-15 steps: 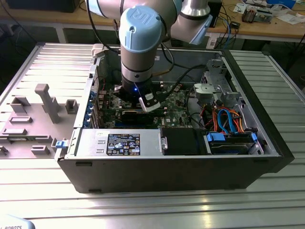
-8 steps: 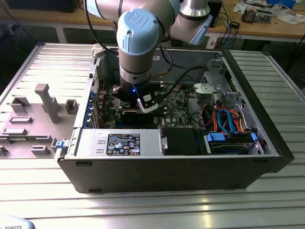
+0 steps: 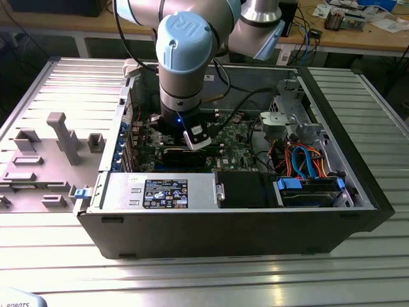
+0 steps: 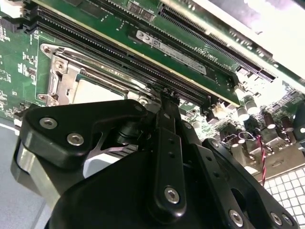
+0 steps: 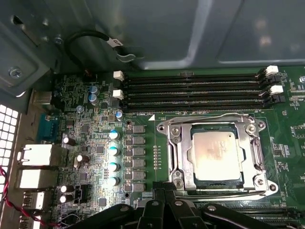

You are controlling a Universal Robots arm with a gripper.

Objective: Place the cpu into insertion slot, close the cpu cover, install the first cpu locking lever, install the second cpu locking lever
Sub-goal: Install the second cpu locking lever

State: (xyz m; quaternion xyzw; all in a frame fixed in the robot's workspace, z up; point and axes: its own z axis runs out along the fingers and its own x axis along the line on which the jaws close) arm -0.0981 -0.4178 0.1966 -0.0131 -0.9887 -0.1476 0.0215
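Note:
In the first wrist view the cpu point(image 5: 214, 155) lies flat in the insertion slot point(image 5: 167, 130), silvery top up. The cpu cover point(image 5: 180, 150) is folded down around it, and the chip shows through its window. Thin metal lever wires run along two opposite sides of the socket point(image 5: 209, 116). My gripper point(image 5: 164, 189) hovers just off one corner of the socket, fingers together with nothing between them. In the second wrist view the gripper point(image 4: 169, 95) points at the board beside the cpu point(image 4: 93, 90) and the cover point(image 4: 66, 71). In the exterior view the gripper point(image 3: 192, 142) reaches down into the open computer case point(image 3: 358, 134).
Long black memory slots point(image 5: 190, 90) run beside the socket, one holding a green module point(image 4: 181, 47). Capacitors point(image 5: 113, 150) and rear ports point(image 5: 35, 155) stand on the other side. Case walls point(image 5: 143, 28) close in around the board. A grey fixture tray point(image 3: 57, 147) lies at the exterior view's left.

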